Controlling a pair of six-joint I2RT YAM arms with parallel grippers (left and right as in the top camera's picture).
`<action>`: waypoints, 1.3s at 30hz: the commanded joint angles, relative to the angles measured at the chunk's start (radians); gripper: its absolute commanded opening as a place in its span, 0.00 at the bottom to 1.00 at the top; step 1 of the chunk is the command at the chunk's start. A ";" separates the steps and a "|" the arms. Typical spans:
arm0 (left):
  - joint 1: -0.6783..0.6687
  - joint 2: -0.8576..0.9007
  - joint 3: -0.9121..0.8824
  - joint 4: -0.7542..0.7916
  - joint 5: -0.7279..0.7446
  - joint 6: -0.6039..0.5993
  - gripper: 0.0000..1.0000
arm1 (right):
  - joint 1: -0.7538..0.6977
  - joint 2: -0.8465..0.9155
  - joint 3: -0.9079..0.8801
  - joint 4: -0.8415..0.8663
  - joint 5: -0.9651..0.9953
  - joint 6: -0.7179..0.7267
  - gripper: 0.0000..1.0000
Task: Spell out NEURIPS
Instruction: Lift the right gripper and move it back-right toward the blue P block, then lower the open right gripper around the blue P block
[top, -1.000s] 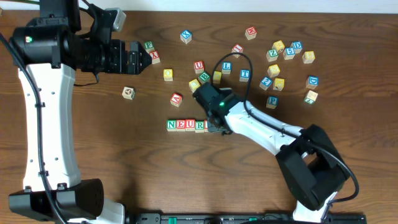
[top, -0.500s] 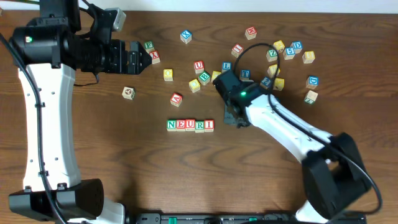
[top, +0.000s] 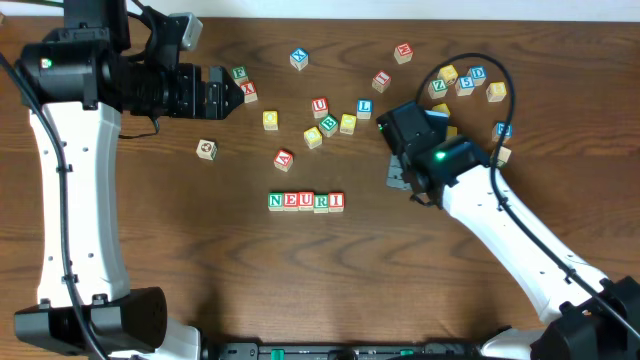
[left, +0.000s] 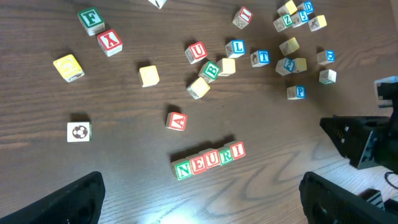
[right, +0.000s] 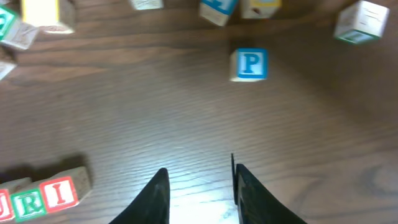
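Note:
Five wooden cubes stand in a row reading NEURI (top: 306, 201), also seen in the left wrist view (left: 210, 159); their R and I end shows at the lower left of the right wrist view (right: 38, 196). A cube with a blue P (right: 250, 65) lies alone ahead of my right gripper (right: 199, 171), whose fingers are apart with only bare wood between them. From the left wrist that P cube (left: 297, 92) sits at the right. My left gripper (top: 225, 92) hovers at the back left, wide open and holding nothing (left: 199, 193).
Loose letter cubes are scattered behind the row: a red A (top: 284, 158), a red U (top: 319, 105), a blue L (top: 364, 105) and a cluster at the back right (top: 465, 80). A ball-print cube (top: 206, 149) lies left. The right arm's cable (top: 505, 80) loops over that cluster.
My right gripper has drawn away from the row's right end toward the right, leaving the I cube in place, and its jaws have parted. The left arm has not moved.

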 joint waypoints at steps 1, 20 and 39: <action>0.003 -0.008 0.016 -0.003 0.009 0.014 0.98 | -0.039 -0.021 -0.003 -0.039 0.032 0.077 0.38; 0.003 -0.008 0.016 -0.003 0.009 0.014 0.98 | -0.195 -0.019 -0.004 -0.089 0.051 0.108 0.78; 0.003 -0.008 0.016 -0.003 0.009 0.014 0.98 | -0.233 0.016 -0.161 0.058 0.051 0.107 0.82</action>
